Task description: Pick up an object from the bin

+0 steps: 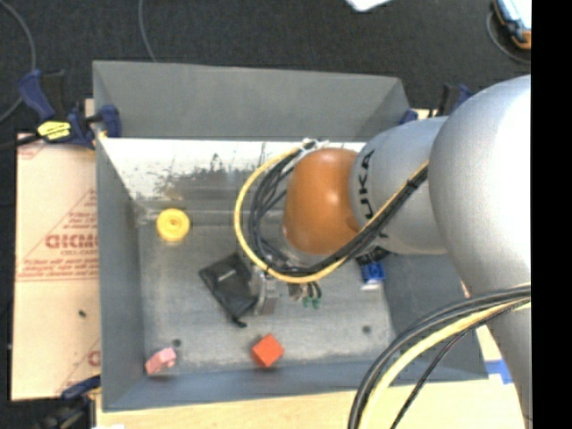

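The gripper (267,298) hung mid-bin (121,239) against a flat black piece (223,286), seemingly touching it. The piece's long axis ran upper left to lower right. Under the orange cover (319,199) I couldn't tell whether the gripper was spread or closed. A yellow disc (173,224), red cube (267,351), pink lump (161,360) and blue-and-white scrap (372,272) lay around. The arm (402,186) read "UKA".

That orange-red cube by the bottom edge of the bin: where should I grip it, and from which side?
Probably from straight above, closing across two opposite flat faces of the orange-red cube. It sits alone on the bin floor, turned diagonal to its edges, so turn the wrist to match.
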Controlling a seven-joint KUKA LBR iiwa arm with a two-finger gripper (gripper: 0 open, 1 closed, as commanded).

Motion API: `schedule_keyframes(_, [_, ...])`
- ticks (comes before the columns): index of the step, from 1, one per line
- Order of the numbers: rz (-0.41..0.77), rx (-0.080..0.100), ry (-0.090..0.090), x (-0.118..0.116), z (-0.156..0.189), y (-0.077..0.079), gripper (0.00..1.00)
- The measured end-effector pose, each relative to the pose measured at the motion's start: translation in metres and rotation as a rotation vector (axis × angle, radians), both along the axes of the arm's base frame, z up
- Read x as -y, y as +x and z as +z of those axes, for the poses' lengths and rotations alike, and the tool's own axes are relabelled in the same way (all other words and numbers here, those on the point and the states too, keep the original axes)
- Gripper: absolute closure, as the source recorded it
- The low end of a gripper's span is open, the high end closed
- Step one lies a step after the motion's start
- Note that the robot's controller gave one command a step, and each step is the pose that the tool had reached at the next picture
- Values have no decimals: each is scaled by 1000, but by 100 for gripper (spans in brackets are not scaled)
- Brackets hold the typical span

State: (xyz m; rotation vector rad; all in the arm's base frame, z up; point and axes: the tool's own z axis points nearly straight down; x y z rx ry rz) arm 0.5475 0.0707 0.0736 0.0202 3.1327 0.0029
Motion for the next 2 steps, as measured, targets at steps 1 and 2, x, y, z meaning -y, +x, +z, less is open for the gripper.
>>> schedule_keyframes(1, [17,2,-1,-6,-2,-5,100])
schedule_keyframes(2, [-45,0,1,-32,81,-18,100])
